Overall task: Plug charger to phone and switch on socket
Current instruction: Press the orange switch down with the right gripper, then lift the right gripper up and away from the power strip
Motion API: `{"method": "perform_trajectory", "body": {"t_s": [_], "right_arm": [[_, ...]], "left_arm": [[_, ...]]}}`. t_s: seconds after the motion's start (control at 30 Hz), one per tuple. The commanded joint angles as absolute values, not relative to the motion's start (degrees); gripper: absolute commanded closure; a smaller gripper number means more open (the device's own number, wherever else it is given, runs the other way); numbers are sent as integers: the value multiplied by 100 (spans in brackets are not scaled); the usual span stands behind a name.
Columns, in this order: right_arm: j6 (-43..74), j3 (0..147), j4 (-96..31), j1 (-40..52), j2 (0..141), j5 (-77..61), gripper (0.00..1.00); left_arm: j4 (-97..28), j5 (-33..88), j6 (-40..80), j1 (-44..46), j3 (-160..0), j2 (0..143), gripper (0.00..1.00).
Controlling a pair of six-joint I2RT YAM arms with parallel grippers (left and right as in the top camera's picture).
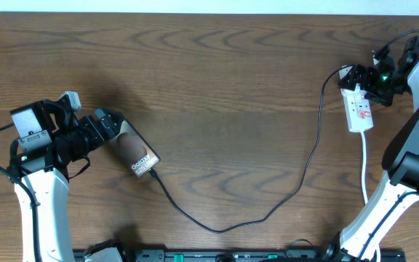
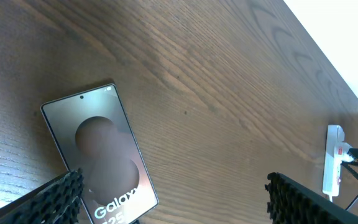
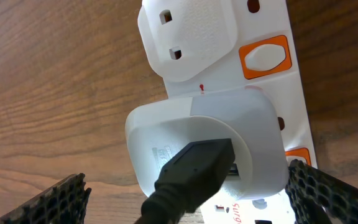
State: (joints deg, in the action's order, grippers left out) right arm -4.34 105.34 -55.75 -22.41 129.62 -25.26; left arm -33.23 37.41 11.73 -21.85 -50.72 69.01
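The right end effector (image 3: 191, 196), wide open and empty, hovers over the socket (image 1: 360, 110); an orange switch (image 3: 266, 57) lies just ahead along its length.

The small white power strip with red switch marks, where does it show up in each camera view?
Overhead: the white power strip lies at the far right, in the upper half.
Left wrist: small, at the right edge, below the middle.
Right wrist: close up, filling the upper right, with a white adapter plugged in.
Shared landmark: the dark wood-grain table under it.
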Motion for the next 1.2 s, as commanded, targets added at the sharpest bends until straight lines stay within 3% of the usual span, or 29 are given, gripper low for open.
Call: {"method": "perform_trajectory", "body": {"t_s": [0.0,0.67,0.8,0.83,1.17], "right_arm": [[-322,10296,-5588,-2049,13058,-3044,1],[-279,10147,-5483,-2014,13058,-3507,2],[-255,10149,-5487,-2016,13058,-3498,6],[-198,10154,-5496,-2023,13050,-3476,1],[642,10160,-5688,-2248,12440,-2174,1]], "left_arm": [[-3345,3791,1048,-2167,-5089,6917,8],[-3347,3791,1044,-2167,-5089,6917,8],[-3365,3791,1007,-2167,-5089,6917,8],[-3365,3791,1007,-2167,-5089,6917,8],[-3365,3548,1011,-2167,-5089,6917,8]]}}
